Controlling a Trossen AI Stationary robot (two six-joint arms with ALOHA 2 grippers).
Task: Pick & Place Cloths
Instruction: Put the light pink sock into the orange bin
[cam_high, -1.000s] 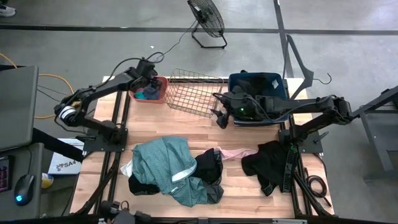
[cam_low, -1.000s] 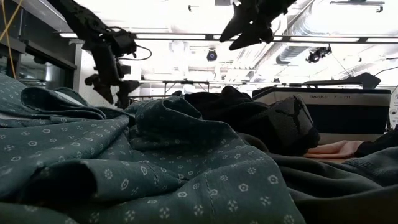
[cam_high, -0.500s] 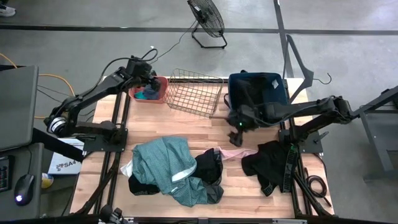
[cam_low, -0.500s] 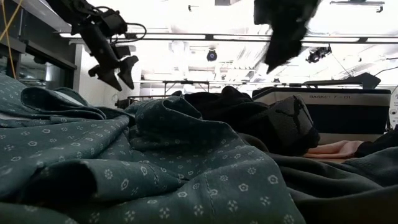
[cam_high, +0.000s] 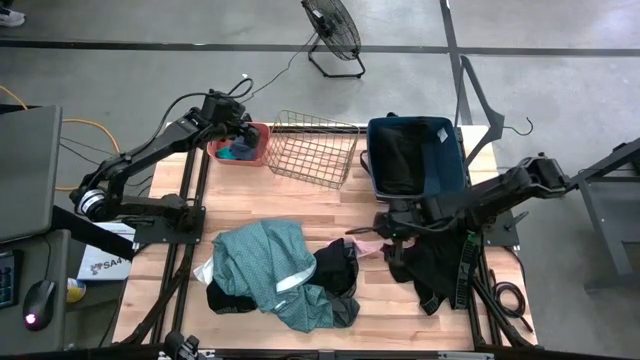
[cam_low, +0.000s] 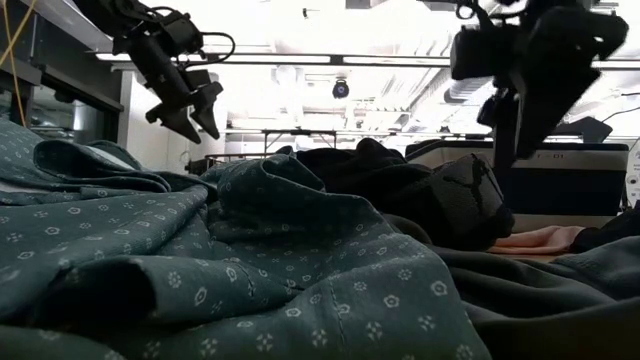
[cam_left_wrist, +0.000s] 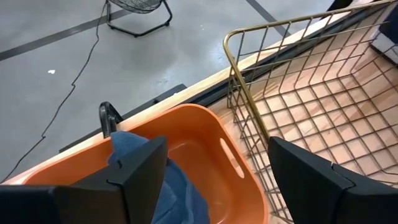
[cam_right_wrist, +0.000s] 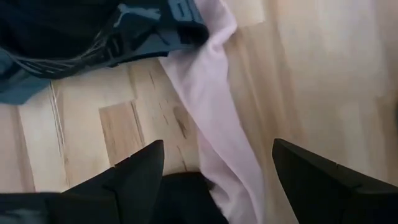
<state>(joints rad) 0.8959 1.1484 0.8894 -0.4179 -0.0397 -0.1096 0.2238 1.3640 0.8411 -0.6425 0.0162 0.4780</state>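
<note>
In the low view the dark blue bin (cam_low: 560, 170) carries pale lettering along its rim that begins "BASKET 7" (the rest is too small to read). A black garment (cam_low: 470, 195) beside it shows a pale leaping-cat logo, without words.

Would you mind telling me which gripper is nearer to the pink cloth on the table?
The right gripper is nearer, open directly above the pink cloth. The left gripper is far off, open over the coral tub at the table's back.

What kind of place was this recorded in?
Probably a robotics lab or workshop: a wooden table on a bare grey concrete floor with taped lines, a black floor fan, and exposed ceiling ducts.
</note>
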